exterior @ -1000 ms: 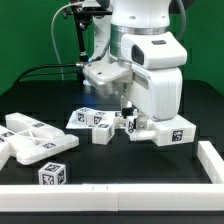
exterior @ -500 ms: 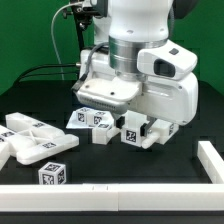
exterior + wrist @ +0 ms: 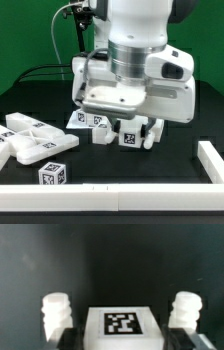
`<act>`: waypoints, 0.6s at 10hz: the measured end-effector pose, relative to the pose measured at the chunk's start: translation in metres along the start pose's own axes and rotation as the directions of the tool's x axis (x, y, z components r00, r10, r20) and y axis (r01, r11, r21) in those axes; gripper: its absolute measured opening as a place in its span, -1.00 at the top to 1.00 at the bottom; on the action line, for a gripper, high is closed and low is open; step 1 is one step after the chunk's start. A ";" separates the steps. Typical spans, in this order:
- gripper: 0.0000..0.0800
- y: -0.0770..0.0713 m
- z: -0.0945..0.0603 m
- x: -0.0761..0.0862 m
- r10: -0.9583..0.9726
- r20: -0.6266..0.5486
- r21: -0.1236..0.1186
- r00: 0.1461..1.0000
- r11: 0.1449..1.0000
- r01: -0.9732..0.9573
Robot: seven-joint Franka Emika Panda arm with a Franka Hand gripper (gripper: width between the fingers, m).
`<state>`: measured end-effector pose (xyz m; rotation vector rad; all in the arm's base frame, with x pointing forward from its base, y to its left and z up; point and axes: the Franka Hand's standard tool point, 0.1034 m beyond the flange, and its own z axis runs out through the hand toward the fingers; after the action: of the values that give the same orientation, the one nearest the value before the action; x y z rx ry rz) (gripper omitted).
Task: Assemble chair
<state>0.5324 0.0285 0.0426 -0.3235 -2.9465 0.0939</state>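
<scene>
Hand: the hand (image 3: 121, 300) is clenched on a white chair piece (image 3: 121, 325). It hangs low over the black desk (image 3: 150, 170), under the bulky white arm (image 3: 140, 60).
Fingers: two white ribbed fingers (image 3: 56, 311) stand one on each side of the piece, with dark pads pressed against its flanks.
Held piece: a chunky white block with a square black-and-white tag facing the exterior camera, set squarely between the fingers. In the exterior view its tag shows just below the wrist. Whether it touches the desk or hangs just clear, I cannot tell.
Just beside the hand: on the exterior view's left, small tagged blocks (image 3: 80, 118) lie in a tight cluster on the desk, with a plain white face in front of them. Whether they touch the held piece is hidden by the arm.
Farther from the hand: flat panels (image 3: 30, 140) lie overlapping, well apart on the exterior view's left.
Farther still: a loose cube (image 3: 52, 175) with a tag on its front face sits alone, on the exterior view's left and nearer the camera.
Farthest: a low white rail (image 3: 110, 196) runs along the desk's front edge and up its right side in the exterior view.
</scene>
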 end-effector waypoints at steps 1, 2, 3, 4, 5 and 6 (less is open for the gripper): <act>0.08 0.012 0.005 0.005 -0.101 -0.015 -0.007 0.995 0.995 0.101; 0.08 0.019 0.012 0.012 -0.141 -0.038 -0.009 0.989 0.990 0.141; 0.08 0.021 0.019 0.015 -0.129 -0.050 -0.012 0.990 0.992 0.128; 0.08 0.020 0.022 0.016 -0.127 -0.056 -0.013 0.990 0.992 0.126; 0.08 0.020 0.023 0.016 -0.124 -0.059 -0.014 0.991 0.992 0.123; 0.08 0.019 0.024 0.016 -0.122 -0.059 -0.014 0.991 0.993 0.121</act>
<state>0.5168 0.0496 0.0205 -0.1445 -2.8996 0.0521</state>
